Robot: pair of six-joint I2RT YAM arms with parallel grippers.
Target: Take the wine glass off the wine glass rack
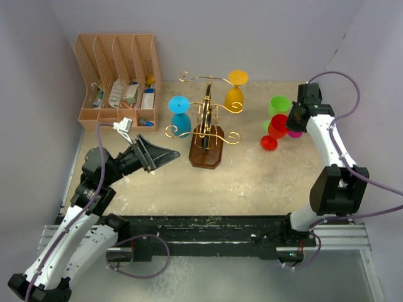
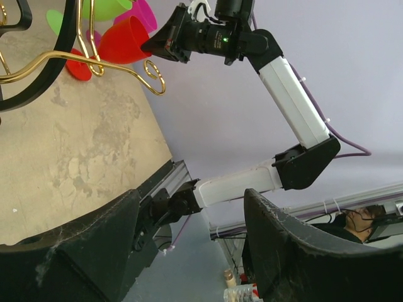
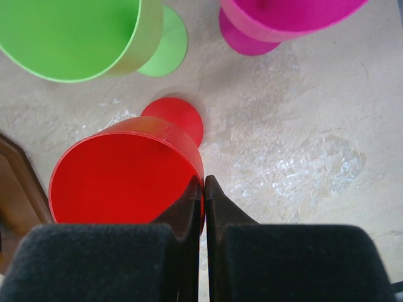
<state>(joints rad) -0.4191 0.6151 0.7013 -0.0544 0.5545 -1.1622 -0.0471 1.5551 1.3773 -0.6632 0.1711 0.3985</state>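
Two glasses are hanging upside down on the wine glass rack (image 1: 208,135) at mid-table (image 1: 252,182): a blue wine glass (image 1: 181,115) and an orange wine glass (image 1: 235,90). Near the right edge, the right gripper (image 3: 203,185) is pinching the red wine glass (image 3: 119,173) by its rim. The left gripper (image 1: 164,154) is hovering beside the rack, its jaws spread and empty.

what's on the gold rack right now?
Two wine glasses hang foot-up from the rack's arms: blue glass on the left, orange glass at back right. Bowl interiors face down, hidden.

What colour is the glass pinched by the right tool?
Red. The wine glass in the right tool shows best in the right wrist view.
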